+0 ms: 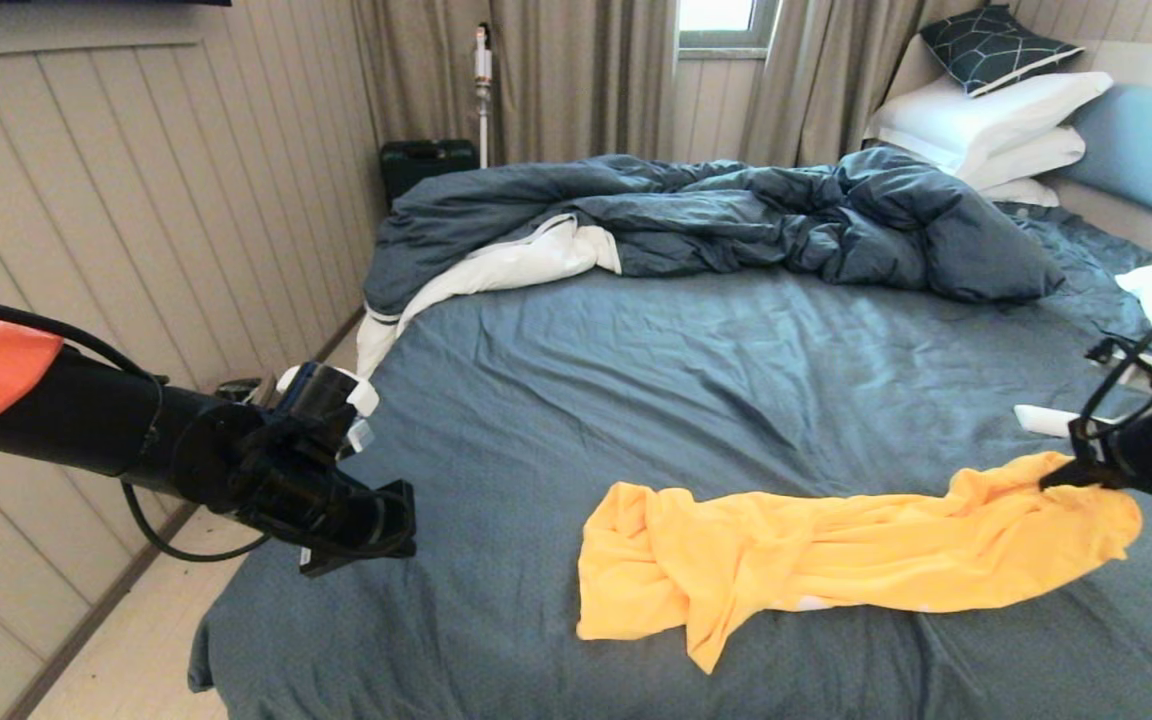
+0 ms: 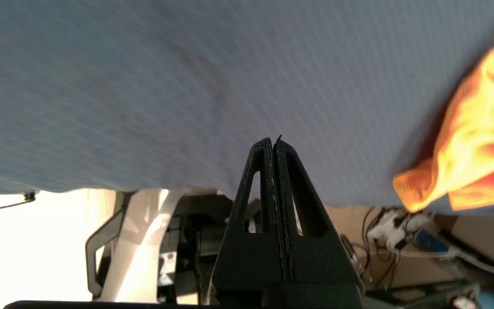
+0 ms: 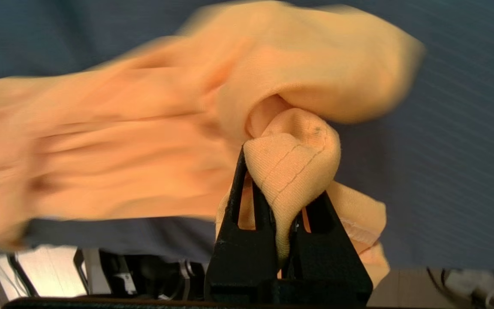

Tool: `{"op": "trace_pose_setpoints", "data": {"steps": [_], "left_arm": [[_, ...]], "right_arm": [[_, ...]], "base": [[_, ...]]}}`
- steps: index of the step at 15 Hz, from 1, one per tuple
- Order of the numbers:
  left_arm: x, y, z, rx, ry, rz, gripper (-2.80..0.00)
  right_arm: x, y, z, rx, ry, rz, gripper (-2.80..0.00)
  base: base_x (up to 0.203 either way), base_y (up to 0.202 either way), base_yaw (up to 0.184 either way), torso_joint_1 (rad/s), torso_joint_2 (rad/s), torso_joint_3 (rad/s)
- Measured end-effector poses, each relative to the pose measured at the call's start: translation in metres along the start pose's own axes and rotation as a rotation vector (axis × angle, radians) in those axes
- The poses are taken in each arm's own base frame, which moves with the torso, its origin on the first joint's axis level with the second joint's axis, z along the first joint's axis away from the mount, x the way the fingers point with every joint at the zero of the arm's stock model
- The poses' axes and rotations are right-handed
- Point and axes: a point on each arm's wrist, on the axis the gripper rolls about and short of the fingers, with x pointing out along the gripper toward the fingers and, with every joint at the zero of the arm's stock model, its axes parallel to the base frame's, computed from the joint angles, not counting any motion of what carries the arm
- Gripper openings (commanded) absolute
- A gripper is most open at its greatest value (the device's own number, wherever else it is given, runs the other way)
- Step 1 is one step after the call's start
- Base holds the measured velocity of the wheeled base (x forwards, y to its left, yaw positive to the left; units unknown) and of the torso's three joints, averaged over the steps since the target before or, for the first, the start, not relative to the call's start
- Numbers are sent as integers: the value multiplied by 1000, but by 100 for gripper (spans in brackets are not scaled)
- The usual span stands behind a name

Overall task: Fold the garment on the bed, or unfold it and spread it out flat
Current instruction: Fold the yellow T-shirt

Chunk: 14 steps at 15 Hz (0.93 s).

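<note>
The garment (image 1: pixel 836 555) lies as a long, rumpled band across the near part of the bed (image 1: pixel 696 370), its bunched end toward half past five and its other end at about four o'clock, where the right end effector (image 1: pixel 1051 482) pinches a hemmed corner of it; the right wrist view shows the stitched edge (image 3: pixel 292 165) folded thickly between the fingers. The left end effector (image 1: pixel 391 525) hangs over the bed's edge at about half past seven, pressed together on nothing and well apart from the cloth. The step in hand looks like carrying this corner inward over the rest of the shirt. To do it well, I would judge, the move should stay low and slow, since thin fabric drags its whole bulk along unless the far end is anchored; the left end effector would do best to pin or take the bunched end at half past five, so the rest of the cloth stays in place. No brand, label or readable writing shows on the shirt or bedding.
</note>
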Motion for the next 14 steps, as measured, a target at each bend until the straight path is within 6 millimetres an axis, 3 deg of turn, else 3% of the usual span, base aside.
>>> {"op": "trace_pose_setpoints", "data": {"steps": [4, 9, 14], "left_arm": [[-2, 0, -1, 1, -1, -1, -280], [-6, 0, -1, 3, -9, -8, -280], [-6, 0, -3, 8, -3, -11, -280]], "right_arm": [[-9, 90, 3, -132, 1, 111, -280], [5, 222, -15, -348, 63, 215, -280], [38, 299, -36, -459, 132, 244, -280]], "base": [[0, 0, 0, 0, 0, 0], [0, 0, 0, 0, 0, 0], [0, 0, 0, 0, 0, 0]]}}
